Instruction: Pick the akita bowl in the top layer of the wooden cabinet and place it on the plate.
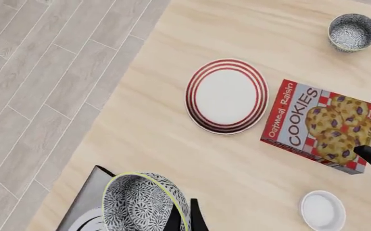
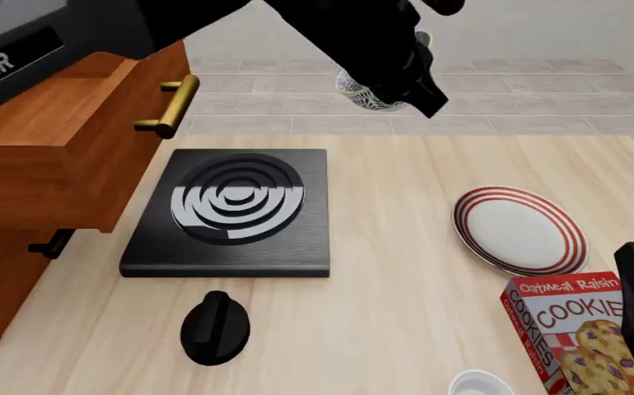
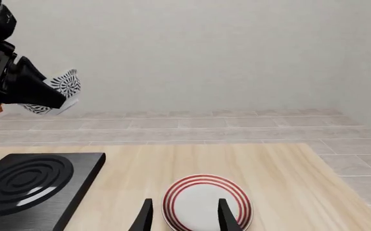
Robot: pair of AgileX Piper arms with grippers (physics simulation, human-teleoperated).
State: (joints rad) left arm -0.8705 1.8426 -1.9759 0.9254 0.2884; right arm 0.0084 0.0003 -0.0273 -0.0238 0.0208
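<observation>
Aloft, akita bowl (image 1: 145, 202) empty, plate (image 1: 227, 95) bare

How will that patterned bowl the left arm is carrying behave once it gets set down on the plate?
The akita bowl looks rigid and glazed, so it is probably slippery and chip-prone. The left pincer seems to pinch only its rim, so the bowl may swing or tilt. Being round and narrower than the plate, it should sit steady, though it might slide on the smooth surface.

Pale wooden table (image 2: 405, 247), several things on it.
On it lay the plate (image 2: 520, 230), a black stove (image 2: 232, 212), a cookie box (image 2: 580, 337), a second patterned bowl (image 1: 352, 32), and the wooden cabinet (image 2: 43, 164).
</observation>
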